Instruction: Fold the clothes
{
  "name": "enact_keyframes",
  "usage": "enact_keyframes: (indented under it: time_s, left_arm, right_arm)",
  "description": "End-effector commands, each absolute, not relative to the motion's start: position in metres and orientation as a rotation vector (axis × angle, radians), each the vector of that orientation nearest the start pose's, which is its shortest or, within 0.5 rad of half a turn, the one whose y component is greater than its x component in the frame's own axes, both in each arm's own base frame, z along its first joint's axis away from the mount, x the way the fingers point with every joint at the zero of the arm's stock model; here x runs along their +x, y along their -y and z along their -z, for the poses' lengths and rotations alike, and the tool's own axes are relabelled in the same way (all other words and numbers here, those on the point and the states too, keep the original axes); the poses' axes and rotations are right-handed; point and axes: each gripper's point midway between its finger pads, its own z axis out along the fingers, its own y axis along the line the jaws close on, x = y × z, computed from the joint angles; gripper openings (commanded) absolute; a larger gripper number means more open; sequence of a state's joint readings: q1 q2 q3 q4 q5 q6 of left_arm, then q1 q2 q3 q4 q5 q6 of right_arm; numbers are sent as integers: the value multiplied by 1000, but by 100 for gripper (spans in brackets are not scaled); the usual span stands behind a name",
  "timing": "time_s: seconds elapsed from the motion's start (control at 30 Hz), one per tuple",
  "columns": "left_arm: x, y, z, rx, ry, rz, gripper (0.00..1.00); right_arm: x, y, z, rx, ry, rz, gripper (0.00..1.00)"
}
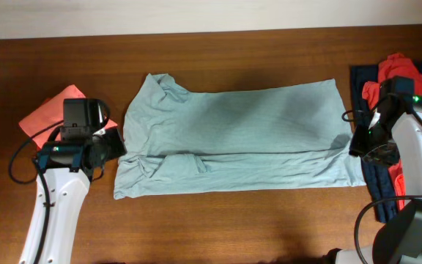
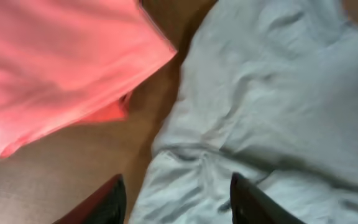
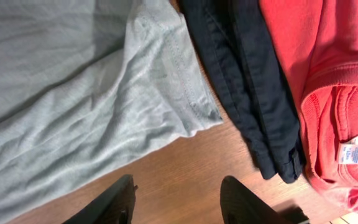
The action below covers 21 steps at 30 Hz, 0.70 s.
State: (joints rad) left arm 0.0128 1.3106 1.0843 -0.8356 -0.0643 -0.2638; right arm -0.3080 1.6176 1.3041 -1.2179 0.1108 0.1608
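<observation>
Brown wood makes up the surface [image 1: 233,227], and it carries everything we see. The pale grey-blue shirt [image 1: 233,139] is the largest thing on it. It lies flat across the middle, its neck end toward our left arm and its hem toward our right, and a long fold line runs along its lower part. At the right edge lies a dark navy garment [image 1: 376,183], folded, with a red garment [image 3: 328,74] just beside it and partly over it; a white label shows at the red one's collar. The shirt's hem corner comes right up to the navy cloth. On the left, a coral-red garment [image 1: 46,114] rests near the shirt's neck end, with a strip of bare wood between them.

Our left fingers [image 2: 107,202] stand spread apart above the shirt's rumpled left edge and pinch nothing. Our right fingers [image 3: 114,202] are spread too, over bare wood just off the shirt's hem corner, and grip no cloth.
</observation>
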Motion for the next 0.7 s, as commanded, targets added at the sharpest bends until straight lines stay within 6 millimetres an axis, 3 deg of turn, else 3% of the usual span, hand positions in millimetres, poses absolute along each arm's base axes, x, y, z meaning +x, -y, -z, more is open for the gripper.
enact_keyframes:
  time_s: [0.0, 0.13, 0.33, 0.47, 0.67]
  left_arm:
    - [346, 1, -172, -237, -2525, 93, 54]
    - [370, 15, -176, -147, -2482, 123, 63]
    - [424, 30, -157, 5, -2550, 180, 66]
    - [473, 39, -140, 103, -2578, 216, 69]
    - [526, 44, -95, 154, -2634, 240, 69]
  right_arm:
    - [286, 100, -117, 688, -2975, 71, 52]
    - [312, 71, -122, 446, -2921, -209, 59]
    - [315, 70, -125, 438, -2910, -226, 62]
    - [313, 69, -124, 440, -2917, -228, 62]
    - [313, 69, -124, 440, -2917, -228, 62]
